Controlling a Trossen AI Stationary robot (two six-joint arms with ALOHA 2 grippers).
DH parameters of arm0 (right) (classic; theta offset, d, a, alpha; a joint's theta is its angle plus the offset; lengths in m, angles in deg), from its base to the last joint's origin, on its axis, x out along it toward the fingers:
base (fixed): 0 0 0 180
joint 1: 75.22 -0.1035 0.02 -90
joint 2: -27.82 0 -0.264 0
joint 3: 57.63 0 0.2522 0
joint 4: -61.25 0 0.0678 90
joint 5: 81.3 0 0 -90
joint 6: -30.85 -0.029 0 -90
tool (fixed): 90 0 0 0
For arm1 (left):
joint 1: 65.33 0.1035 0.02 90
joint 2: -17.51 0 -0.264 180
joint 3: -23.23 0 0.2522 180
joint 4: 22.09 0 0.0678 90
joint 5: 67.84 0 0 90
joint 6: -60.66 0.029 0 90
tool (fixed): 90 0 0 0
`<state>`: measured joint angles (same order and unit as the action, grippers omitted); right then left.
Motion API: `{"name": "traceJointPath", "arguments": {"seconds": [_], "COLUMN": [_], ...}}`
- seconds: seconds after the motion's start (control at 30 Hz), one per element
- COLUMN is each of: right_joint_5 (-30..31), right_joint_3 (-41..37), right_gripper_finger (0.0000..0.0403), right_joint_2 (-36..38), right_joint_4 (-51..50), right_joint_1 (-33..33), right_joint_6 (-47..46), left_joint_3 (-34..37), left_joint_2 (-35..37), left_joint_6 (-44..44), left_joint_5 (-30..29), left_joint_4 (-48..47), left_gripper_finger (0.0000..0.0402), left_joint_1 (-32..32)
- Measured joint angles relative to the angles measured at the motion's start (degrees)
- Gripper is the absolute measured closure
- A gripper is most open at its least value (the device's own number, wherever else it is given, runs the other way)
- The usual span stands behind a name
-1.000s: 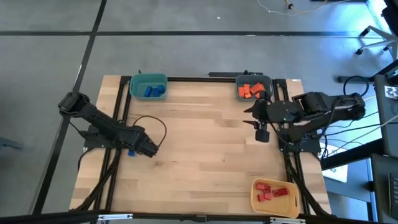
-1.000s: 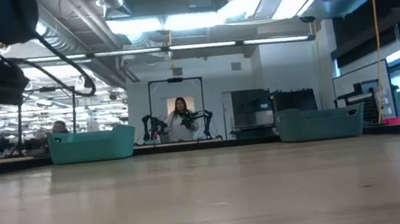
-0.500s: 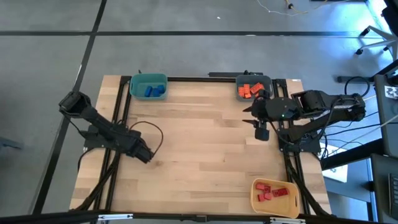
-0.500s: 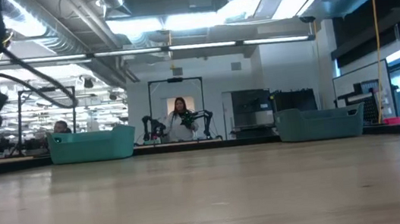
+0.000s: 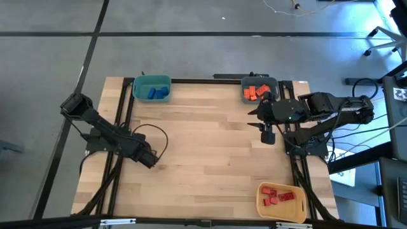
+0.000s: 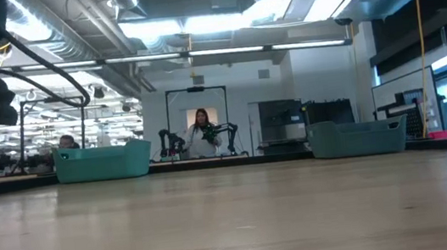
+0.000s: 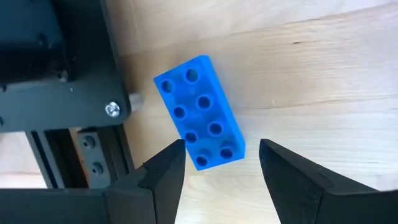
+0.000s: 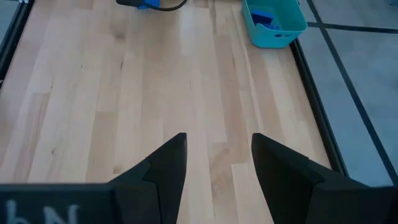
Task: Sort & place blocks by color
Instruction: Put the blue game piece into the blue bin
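One blue block (image 7: 199, 112) lies flat on the table, studs up, close to the black frame rail (image 7: 81, 106) at the table's left edge. My left gripper (image 7: 221, 146) hangs over it, pointing down, open; its fingertips stand on either side of the block's nearer end without touching it. In the high view the left gripper (image 5: 146, 159) covers the block. My right gripper (image 5: 268, 135) waits open in the air near the table's right edge, with nothing between its fingers (image 8: 214, 155).
A teal bin (image 5: 151, 88) with blue blocks stands at the far left. A grey-blue bin (image 5: 258, 89) with orange blocks stands at the far right, and a yellow bin (image 5: 280, 198) with red blocks at the near right. A person (image 6: 203, 133) stands in the room behind.
My left gripper has gone down and a little toward the table's left and near edges, rolling about its own axis, and now stands over the blue block that showed beside it before. Its fingers have stayed open. The block has not moved.
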<state>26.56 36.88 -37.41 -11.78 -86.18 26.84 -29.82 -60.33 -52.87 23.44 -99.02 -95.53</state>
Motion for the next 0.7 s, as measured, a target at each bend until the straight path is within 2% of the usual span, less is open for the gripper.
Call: {"name": "traceJointPath", "arguments": {"seconds": [0.37,0.57,0.7], "right_joint_5": [0.0,0.0,0.0], "right_joint_3": [0.0,0.0,0.0], "right_gripper_finger": [0.0221,0.0221,0.0221], "right_joint_2": [0.0,0.0,0.0], "right_joint_4": [0.0,0.0,0.0], "right_joint_1": [0.0,0.0,0.0], "right_joint_6": [0.0,0.0,0.0], "left_joint_3": [0.0,0.2,0.2], "left_joint_2": [0.0,0.0,-0.2], "left_joint_6": [-8.8,-11.8,-14.4], "left_joint_5": [1.2,-2.2,-2.3], "left_joint_4": [-1.8,-2.2,-2.2], "left_gripper_finger": [0.0203,0.0203,0.0203], "left_joint_1": [0.0,0.0,0.0]}}
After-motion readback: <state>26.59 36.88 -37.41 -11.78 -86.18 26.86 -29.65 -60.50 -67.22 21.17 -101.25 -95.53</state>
